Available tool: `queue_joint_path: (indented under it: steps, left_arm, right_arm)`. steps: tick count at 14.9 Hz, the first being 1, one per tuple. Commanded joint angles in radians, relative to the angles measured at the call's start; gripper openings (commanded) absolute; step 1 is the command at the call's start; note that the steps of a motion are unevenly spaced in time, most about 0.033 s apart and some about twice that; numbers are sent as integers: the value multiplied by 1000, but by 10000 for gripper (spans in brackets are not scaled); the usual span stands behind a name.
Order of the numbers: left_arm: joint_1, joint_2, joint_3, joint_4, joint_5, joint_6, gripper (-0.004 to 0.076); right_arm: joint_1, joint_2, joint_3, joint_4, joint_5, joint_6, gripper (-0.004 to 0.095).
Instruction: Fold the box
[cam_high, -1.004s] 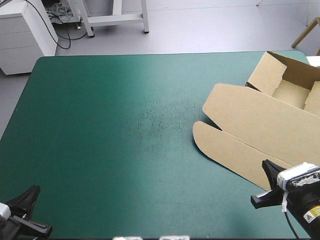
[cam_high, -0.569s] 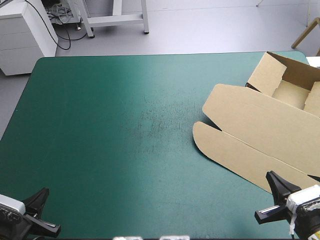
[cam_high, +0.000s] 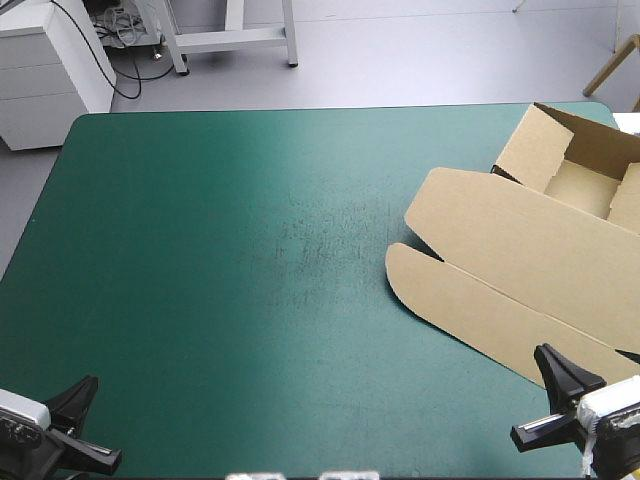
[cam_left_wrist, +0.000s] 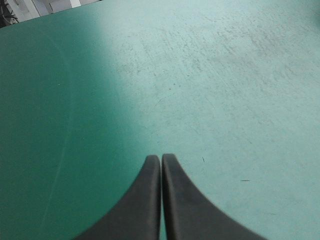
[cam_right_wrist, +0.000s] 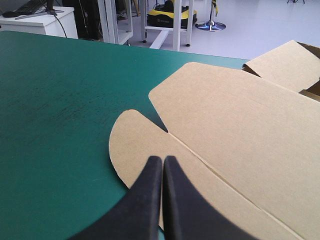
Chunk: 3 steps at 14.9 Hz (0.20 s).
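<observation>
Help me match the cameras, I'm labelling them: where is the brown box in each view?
High view: box by the right edge of the table, tray at the far corner.
Left wrist view: not in it.
Right wrist view: box just ahead of the right claw.
Shared landmark: the rounded lid flap.

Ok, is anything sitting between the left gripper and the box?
Nothing visible. Only bare teal-green cover lies between the left gripper, shut at the near left corner, and the box on the right side.
</observation>
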Motion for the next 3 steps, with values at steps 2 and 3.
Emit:
queue_joint_path:
  steps: [2, 3]
  left_arm:
    - [-2, -12, -22, 10, -76, -4, -10]
    - [-2, -12, -22, 10, -76, -4, -10]
  right_arm:
    - [0, 14, -24, 3, -76, 0, -14]
    - [0, 14, -24, 3, -76, 0, -14]
